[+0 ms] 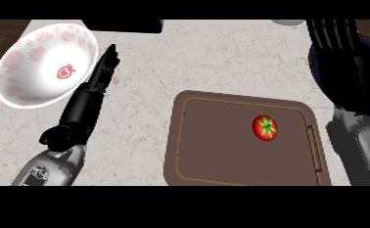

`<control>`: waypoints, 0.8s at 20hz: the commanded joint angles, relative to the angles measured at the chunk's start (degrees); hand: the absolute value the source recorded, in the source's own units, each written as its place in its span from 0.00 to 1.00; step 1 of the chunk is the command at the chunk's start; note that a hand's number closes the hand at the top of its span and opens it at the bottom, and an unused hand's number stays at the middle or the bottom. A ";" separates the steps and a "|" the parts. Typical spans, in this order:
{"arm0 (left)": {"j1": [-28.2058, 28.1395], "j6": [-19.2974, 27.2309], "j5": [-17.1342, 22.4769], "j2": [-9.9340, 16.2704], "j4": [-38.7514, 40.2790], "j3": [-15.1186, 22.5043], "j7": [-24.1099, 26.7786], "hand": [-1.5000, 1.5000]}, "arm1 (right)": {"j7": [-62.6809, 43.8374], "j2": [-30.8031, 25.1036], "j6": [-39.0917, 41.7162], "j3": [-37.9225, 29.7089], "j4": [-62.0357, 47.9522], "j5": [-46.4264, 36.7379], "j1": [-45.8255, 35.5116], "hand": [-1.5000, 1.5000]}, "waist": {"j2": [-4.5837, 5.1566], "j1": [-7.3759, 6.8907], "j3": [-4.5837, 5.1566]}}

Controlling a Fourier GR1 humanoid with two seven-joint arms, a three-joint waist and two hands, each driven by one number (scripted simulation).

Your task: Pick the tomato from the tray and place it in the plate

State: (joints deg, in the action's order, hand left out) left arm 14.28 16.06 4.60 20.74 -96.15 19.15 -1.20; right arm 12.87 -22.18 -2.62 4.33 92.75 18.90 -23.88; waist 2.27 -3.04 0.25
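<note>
tomato [266, 127]: on the tray [217, 144], toward the surface's right edge
nearer hand: right hand [334, 36], fingers apparently straight, holding nothing
left hand [98, 82]: straight, beside the bowl [39, 75]

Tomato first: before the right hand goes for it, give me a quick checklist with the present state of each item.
1. Tomato on the tray, nothing covering it: ok.
2. Right hand positioned over the tomato: not ok; it is up at the view's right edge, beyond the tray.
3. Right hand open for the grasp: ok; fingers straight.
4. Plate free to receive: cannot tell; the right hand hides most of it.
5. Left hand out of the path: cannot tell; it lies flat on the counter beside the bowl, between bowl and tray.
</note>
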 commanded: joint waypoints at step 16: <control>-10.38 -10.40 9.32 2.43 18.70 -12.11 7.89 0.50 | 4.08 12.06 -14.42 26.35 -1.85 -25.86 19.05 0.00 | -2.31 3.37 -0.23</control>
State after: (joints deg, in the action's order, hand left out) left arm 3.12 8.84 12.69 22.73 -81.51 9.68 5.34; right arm 13.65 -12.42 -13.36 26.56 88.00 -1.42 -10.21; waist 0.08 -0.17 0.11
